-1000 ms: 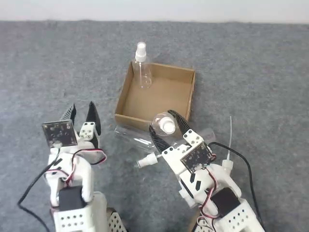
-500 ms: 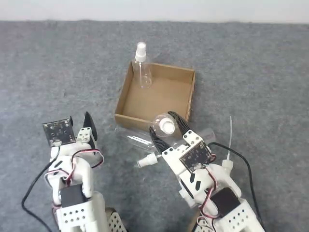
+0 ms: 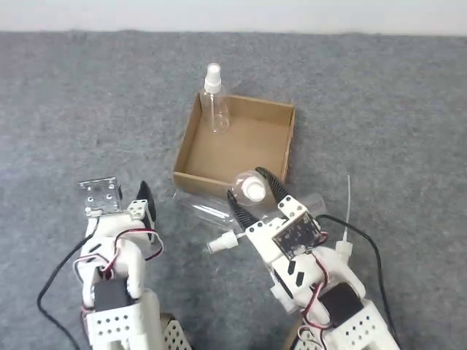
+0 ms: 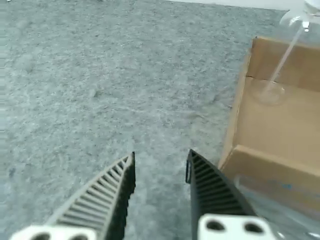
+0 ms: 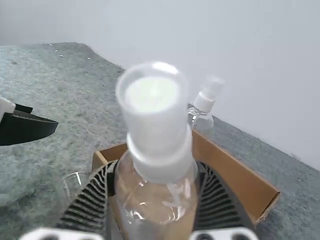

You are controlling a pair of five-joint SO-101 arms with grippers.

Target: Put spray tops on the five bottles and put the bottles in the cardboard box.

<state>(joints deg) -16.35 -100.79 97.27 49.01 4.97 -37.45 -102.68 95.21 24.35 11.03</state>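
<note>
Since our right gripper is clamped on a capped bottle by the near wall of the box, we should lift it upright across the rim, clear of the boxed bottle; our left gripper hangs open, empty.

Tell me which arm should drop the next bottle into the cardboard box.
Right. The right gripper is shut on a capped bottle, held just at the near wall of the cardboard box. The left gripper is open and empty, over the carpet beside the box.
</note>
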